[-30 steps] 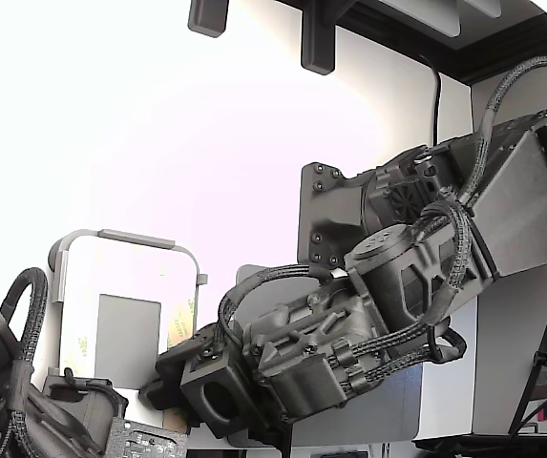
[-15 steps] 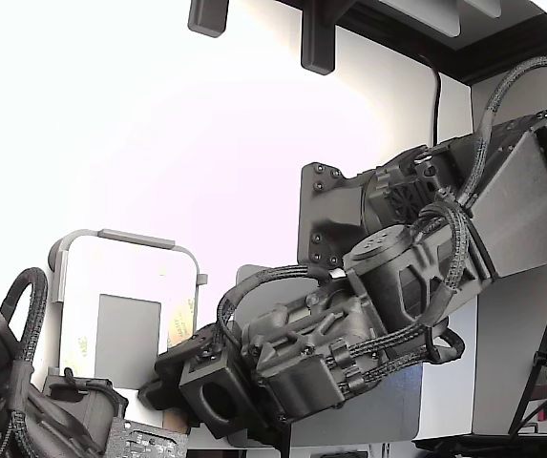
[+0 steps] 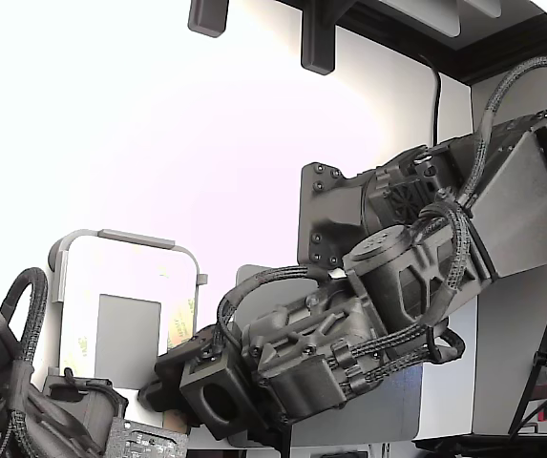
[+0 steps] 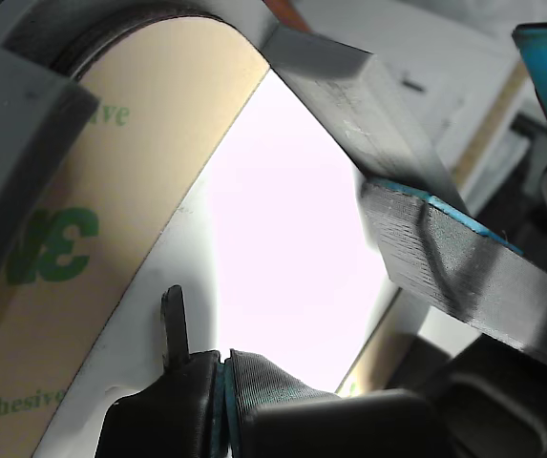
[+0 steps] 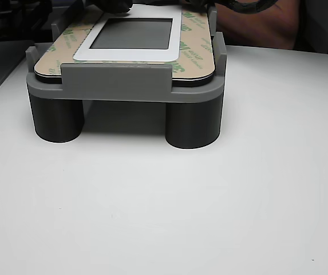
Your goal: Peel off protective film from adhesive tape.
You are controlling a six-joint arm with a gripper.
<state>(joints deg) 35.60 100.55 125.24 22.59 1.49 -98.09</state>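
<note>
Up close in the wrist view, the protective film is a smooth, matte, pale-tan liner printed in green with a mirrored "3M" and part of the word "Adhesive"; it follows a rounded corner, bending from about seven o'clock up to twelve. It lies flat on the white panel, whose glossy face is washed out by glare. The adhesive tape beneath the liner cannot be made out separately. At six o'clock the gripper shows two dark ribbed fingers pressed together with a thin teal seam between them; they are clenched, and whether any film edge sits between them cannot be told. A thin dark tab stands just above them, over the panel's white face.

In the other view, the grey fixture is a matte moulded cradle with raised lips, resting on two round pillars that are visible at the near side. It stands on a plain white table. On the panel there, the liner runs as a band round a white frame with a dark grey rectangular patch inside; two long sides of the band are visible, at nine and three o'clock of the patch.

In the exterior view, the panel sits at eight o'clock, and the arm, dark angular plastic wrapped in braided cables, reaches down to it from three o'clock.
</note>
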